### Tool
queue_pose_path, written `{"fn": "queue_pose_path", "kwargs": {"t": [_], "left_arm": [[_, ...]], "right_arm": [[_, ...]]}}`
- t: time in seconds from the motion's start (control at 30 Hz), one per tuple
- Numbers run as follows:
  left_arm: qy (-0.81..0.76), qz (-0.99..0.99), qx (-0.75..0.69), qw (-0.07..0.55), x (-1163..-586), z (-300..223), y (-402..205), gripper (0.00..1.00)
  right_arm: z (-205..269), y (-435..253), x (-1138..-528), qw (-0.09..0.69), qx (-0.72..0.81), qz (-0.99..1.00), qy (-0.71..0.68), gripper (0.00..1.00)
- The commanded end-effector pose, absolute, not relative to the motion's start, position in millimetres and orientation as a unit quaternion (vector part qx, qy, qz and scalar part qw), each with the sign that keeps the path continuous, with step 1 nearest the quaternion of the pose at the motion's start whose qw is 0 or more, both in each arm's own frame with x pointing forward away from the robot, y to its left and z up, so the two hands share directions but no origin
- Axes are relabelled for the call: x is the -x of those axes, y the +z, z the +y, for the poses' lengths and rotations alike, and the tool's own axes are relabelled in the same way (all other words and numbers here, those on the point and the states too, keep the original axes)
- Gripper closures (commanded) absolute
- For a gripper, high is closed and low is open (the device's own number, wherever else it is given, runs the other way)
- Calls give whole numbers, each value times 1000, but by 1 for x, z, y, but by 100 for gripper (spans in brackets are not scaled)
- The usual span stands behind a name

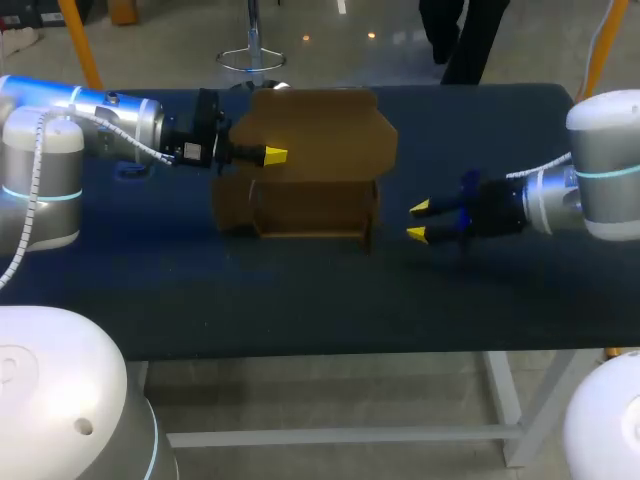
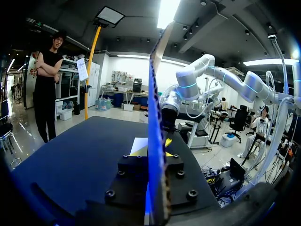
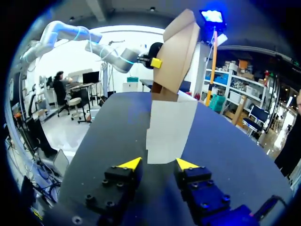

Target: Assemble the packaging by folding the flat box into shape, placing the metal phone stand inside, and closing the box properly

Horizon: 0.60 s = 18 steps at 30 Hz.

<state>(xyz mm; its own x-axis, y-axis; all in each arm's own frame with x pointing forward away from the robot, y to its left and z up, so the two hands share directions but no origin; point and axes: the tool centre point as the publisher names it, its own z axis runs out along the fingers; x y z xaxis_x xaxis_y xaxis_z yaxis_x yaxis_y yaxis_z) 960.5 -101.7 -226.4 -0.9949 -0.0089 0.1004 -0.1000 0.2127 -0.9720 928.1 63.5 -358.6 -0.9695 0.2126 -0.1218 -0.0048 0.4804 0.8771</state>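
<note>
1 cardboard box [image 1: 300,205] is seen approx. mid-surface [image 1: 300,300]. It is part-folded: base and walls are set up, w/ 1 lid flap [image 1: 320,125] raised at the back. The box's inside can't be made out.

2 arms are counted, 1 per side. The L fingers [image 1: 275,155] are closed on the lid flap's left edge. In the L wrist view the card is seen edge-on, pinched between both yellow tips.

The R fingers [image 1: 421,207] are clearly apart, w/ nothing gripped or touched. They are seen low over the surface, near the box's right side but clear of it. In the R wrist view the box is seen ahead of them, w/ the flap tilted.
</note>
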Motion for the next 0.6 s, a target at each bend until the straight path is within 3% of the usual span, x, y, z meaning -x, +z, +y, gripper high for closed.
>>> {"fn": "queue_pose_path", "kwargs": {"t": [0.03,0.3,0.6], "left_arm": [[626,-778,-34,38,-961,-101,-228,100],[626,-778,-34,38,-961,-101,-228,100],[626,-778,-34,38,-961,-101,-228,100]], "right_arm": [[69,-365,-940,52,-25,859,509,54],[81,-369,-952,48,-14,855,516,59],[105,-371,-962,43,-4,855,516,59]]}}
